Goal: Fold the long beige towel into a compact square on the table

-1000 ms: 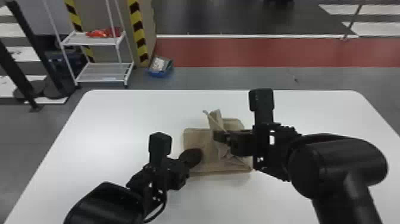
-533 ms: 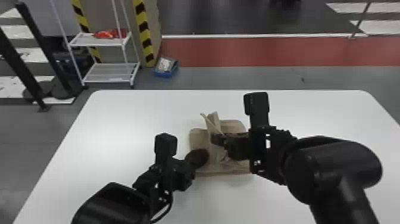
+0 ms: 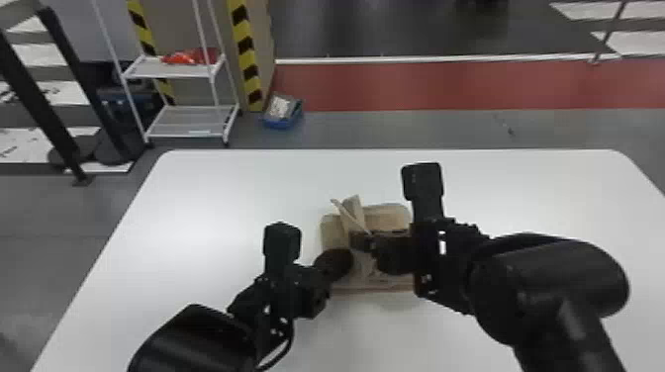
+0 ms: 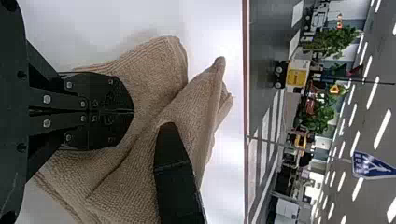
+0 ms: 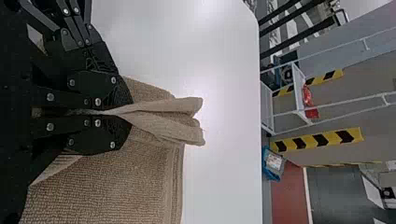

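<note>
The right gripper [image 3: 365, 242], pinching the towel [image 3: 388, 216] on the table [image 3: 213, 208], now holds its raised fold [image 5: 173, 119] nearer the left gripper [image 4: 133, 111], whose fingers are closed; this turn seems underway, unfinished

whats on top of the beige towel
The left hand is over the towel, and the right hand pinches a raised fold; the cloth directly beneath each hand is hidden.

The right pincer [image 3: 362, 241] hides some towel [image 3: 334, 230]
</note>
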You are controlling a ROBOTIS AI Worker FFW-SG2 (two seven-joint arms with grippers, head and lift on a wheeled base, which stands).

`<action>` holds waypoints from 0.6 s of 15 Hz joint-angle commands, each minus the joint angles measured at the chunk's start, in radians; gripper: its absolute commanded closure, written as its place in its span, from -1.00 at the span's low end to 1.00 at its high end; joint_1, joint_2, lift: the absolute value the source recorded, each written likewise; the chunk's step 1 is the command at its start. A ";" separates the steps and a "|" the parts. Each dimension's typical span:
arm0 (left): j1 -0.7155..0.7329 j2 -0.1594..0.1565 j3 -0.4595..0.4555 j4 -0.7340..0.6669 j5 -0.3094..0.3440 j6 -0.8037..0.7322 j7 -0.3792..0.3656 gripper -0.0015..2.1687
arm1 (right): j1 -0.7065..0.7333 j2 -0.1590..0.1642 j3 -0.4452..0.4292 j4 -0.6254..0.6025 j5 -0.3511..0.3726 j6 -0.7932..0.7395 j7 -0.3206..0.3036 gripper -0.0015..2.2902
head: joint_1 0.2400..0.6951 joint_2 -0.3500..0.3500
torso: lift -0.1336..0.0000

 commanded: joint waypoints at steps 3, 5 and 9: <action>0.001 0.001 0.008 0.002 0.000 -0.002 0.000 0.58 | 0.006 0.001 0.003 -0.003 -0.029 -0.018 0.000 -0.87 | 1.00 0.20 | -0.85; 0.001 0.001 0.011 0.002 0.000 -0.005 0.001 0.58 | 0.018 0.001 0.000 -0.015 -0.049 -0.018 0.008 -0.93 | 1.00 0.22 | -0.85; 0.001 0.001 0.017 0.002 0.005 -0.015 0.000 0.57 | 0.110 0.001 -0.033 -0.168 -0.100 0.009 0.011 -0.93 | 1.00 0.26 | -0.85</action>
